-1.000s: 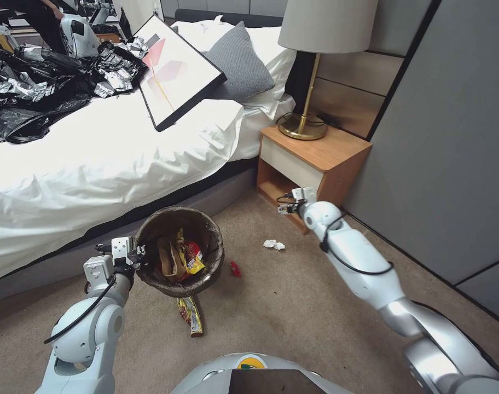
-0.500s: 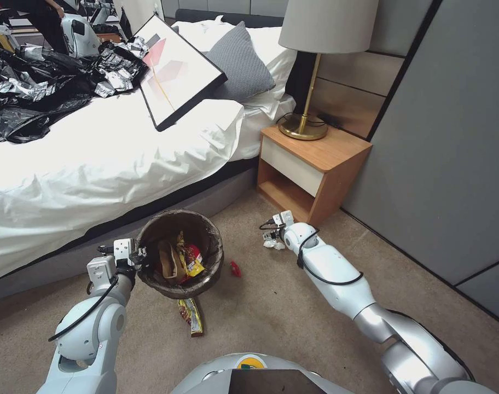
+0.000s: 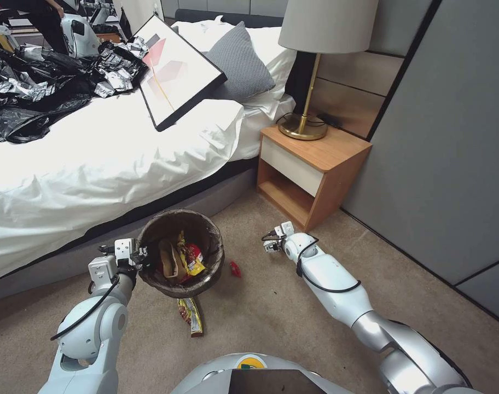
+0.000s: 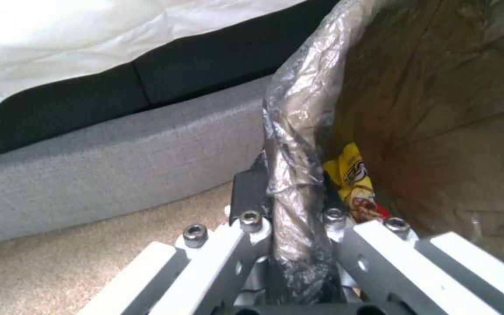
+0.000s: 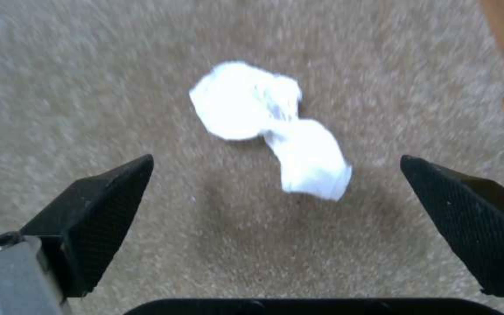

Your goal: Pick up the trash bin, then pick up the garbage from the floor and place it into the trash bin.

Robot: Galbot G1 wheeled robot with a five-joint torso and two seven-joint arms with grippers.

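Note:
The trash bin [image 3: 206, 232], lined with a dark bag, hangs above the carpet beside the bed, with my left gripper [image 3: 141, 256] shut on its rim [image 4: 299, 175]. Yellow and red wrappers [image 3: 188, 257] and a tan bag lie inside it. My right gripper [image 3: 270, 245] is low over the carpet near the nightstand, open, with a crumpled white paper scrap [image 5: 272, 127] lying on the carpet between and just beyond its black fingertips [image 5: 97, 210]. A yellow snack wrapper [image 3: 191, 316] lies under the bin and a small red scrap [image 3: 235, 268] sits to its right.
The bed [image 3: 96, 164] with white sheets runs along the left, holding black bags and a framed picture [image 3: 175, 71]. A wooden nightstand [image 3: 309, 164] with a lamp [image 3: 309, 65] stands right behind the right gripper. A grey wall panel [image 3: 452, 137] bounds the right side. Open carpet lies in front.
My right arm has swung down and leftward from beside the nightstand to just above the white paper scrap, now covering it in the head view. The left arm and bin have barely moved.

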